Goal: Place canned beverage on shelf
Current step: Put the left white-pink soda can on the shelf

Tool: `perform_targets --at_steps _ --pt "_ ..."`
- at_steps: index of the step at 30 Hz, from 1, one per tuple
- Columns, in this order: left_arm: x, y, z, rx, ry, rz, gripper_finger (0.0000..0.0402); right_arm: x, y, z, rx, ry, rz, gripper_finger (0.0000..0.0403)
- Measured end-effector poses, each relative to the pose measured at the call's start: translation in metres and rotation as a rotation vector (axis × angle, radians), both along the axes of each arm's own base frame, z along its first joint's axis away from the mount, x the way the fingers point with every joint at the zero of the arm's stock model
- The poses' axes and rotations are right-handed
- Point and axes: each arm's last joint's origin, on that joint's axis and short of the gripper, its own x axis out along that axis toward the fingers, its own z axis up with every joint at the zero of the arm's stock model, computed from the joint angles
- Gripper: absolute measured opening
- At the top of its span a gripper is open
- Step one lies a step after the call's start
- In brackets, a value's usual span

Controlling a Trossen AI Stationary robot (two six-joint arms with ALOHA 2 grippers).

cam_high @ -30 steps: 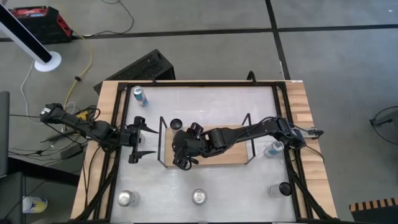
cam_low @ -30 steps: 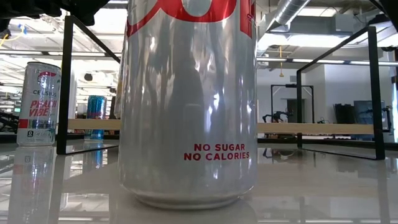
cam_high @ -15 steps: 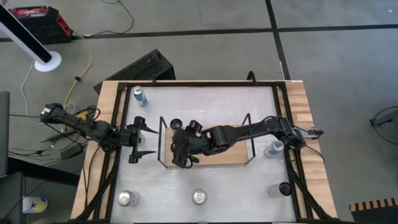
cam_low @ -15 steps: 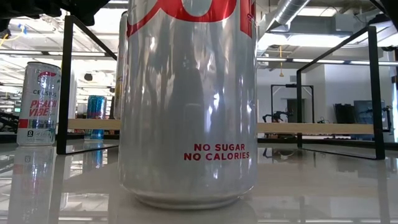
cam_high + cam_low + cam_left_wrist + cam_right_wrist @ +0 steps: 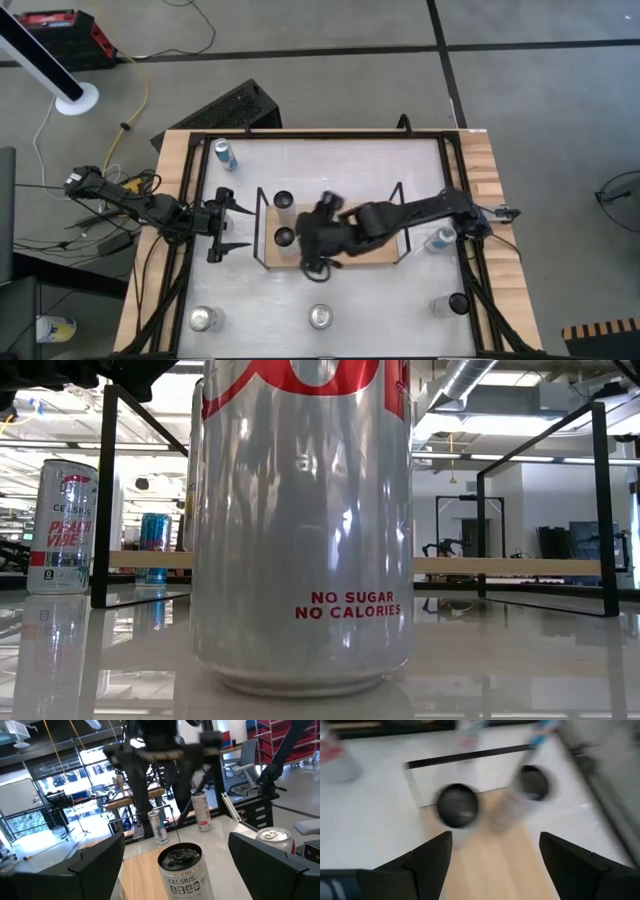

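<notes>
The shelf [image 5: 380,250] is a light-wood board in a black wire frame at mid-table. A dark-topped can [image 5: 284,237] stands upright on the board's left end; it also shows in the right wrist view [image 5: 457,805]. A second dark-topped can [image 5: 284,200] stands at the shelf's far left corner. My right gripper [image 5: 306,243] is open over the board, just right of the first can, touching nothing. My left gripper [image 5: 240,227] is open and empty left of the shelf, facing the can [image 5: 182,870].
Other cans stand on the table: one at the far left [image 5: 225,155], two along the near edge [image 5: 205,318] [image 5: 320,317], two at the right [image 5: 440,240] [image 5: 457,302]. A large silver can [image 5: 300,530] fills the low view.
My right gripper has drawn back along the shelf toward the table's right edge. The dark-topped can that it covered now stands free on the board's left end.
</notes>
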Motion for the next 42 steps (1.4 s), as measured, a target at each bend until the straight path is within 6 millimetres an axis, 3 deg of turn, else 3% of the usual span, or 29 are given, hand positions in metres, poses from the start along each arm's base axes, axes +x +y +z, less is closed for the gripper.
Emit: perform_targets --at_steps 6,10,13,16,20,26,32,36,42 --pt "0.000 0.002 -0.001 -0.015 0.012 0.053 0.0343 -0.056 -0.016 0.024 -0.135 0.102 -0.213 0.0324" --pt "-0.003 0.007 0.003 -0.075 -0.019 0.180 0.0343 -0.083 -0.026 0.034 -0.160 0.130 -0.159 0.0324" --pt "-0.010 0.013 0.012 -0.120 -0.070 0.282 0.0343 -0.113 -0.047 0.037 -0.185 0.144 -0.222 0.0324" --pt "-0.022 0.023 0.028 -0.156 -0.100 0.379 0.0343 -0.134 -0.068 0.025 -0.190 0.119 -0.249 0.0324" --pt "-0.042 0.036 0.042 -0.198 -0.117 0.530 0.0343 -0.176 -0.091 0.004 -0.153 0.034 -0.273 0.0324" --pt "-0.075 0.050 0.048 -0.281 -0.176 0.649 0.0343 -0.215 -0.099 -0.036 -0.099 -0.202 -0.187 0.0324" --pt "-0.085 0.054 0.053 -0.282 -0.189 0.761 0.0343 -0.237 -0.098 -0.068 -0.097 -0.260 -0.051 0.0324" --pt "-0.084 0.056 0.052 -0.311 -0.161 0.881 0.0343 -0.248 -0.099 -0.078 -0.081 -0.269 -0.056 0.0324" --pt "-0.082 0.056 0.044 -0.265 -0.081 0.917 0.0343 -0.250 -0.101 -0.088 -0.086 -0.255 -0.076 0.0324"
